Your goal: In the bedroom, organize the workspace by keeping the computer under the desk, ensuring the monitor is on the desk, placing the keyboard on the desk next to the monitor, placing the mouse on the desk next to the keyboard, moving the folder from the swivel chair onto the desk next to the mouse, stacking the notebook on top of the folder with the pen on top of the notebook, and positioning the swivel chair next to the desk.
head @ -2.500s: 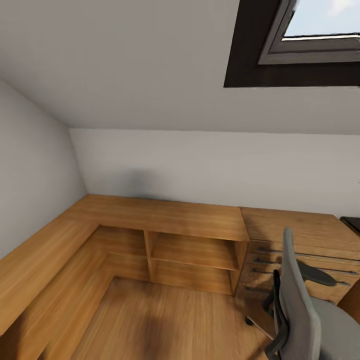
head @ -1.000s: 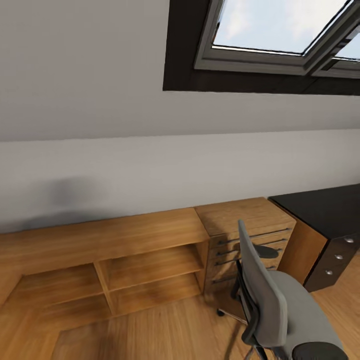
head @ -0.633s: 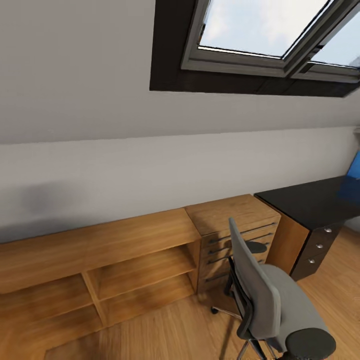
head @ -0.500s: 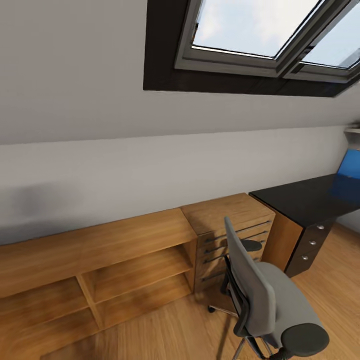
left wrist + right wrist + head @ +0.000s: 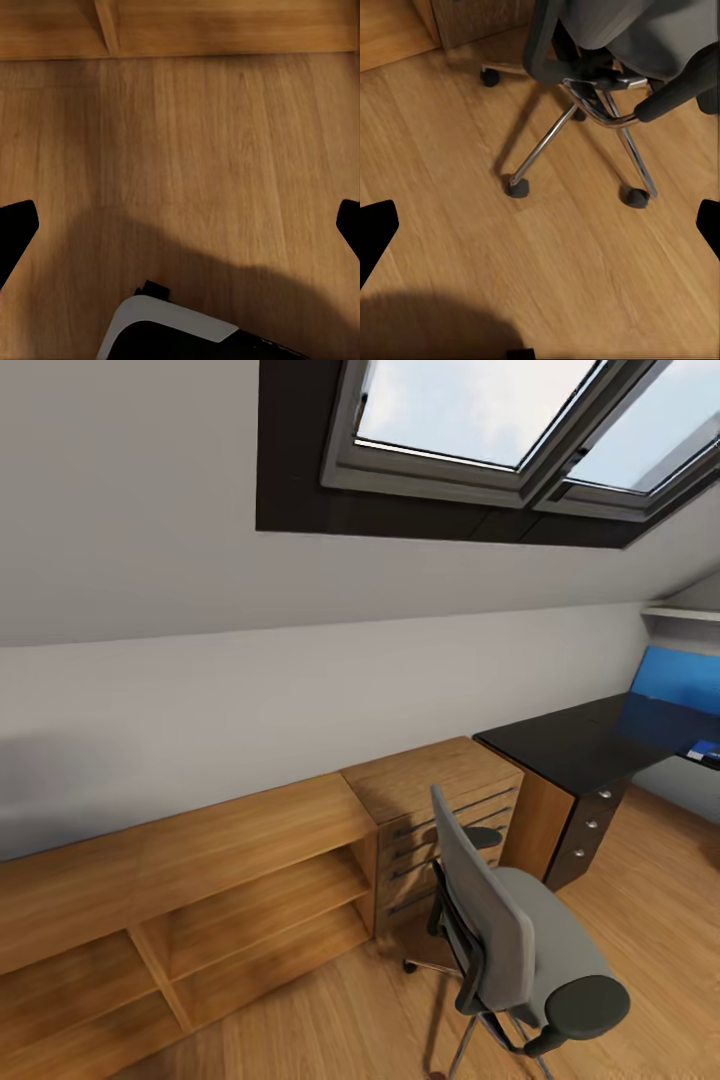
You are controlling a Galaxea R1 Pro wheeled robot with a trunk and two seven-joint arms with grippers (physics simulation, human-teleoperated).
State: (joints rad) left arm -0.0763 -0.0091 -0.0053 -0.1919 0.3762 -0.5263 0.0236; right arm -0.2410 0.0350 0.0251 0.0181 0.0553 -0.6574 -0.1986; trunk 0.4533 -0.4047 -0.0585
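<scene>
Both claws, left (image 5: pixel 180 225) and right (image 5: pixel 540 225), gape wide and empty over the floor while the robot approaches; next, reach the chair (image 5: pixel 520 940), left of the counter (image 5: pixel 570 745).

A low wooden shelf unit (image 5: pixel 190 880) with open compartments runs along the white wall (image 5: pixel 250 690) across the lower left of the frame, and a wooden drawer cabinet (image 5: pixel 440 800) with dark bar handles stands at its right end, near the centre. A dark-framed skylight (image 5: pixel 470 440) fills the upper right, set in the sloped ceiling, with sky and cloud behind the glass. Wood-plank floor (image 5: pixel 650 900) covers the lower right, and a white shelf (image 5: pixel 685 615) juts from the wall at the right edge.
</scene>
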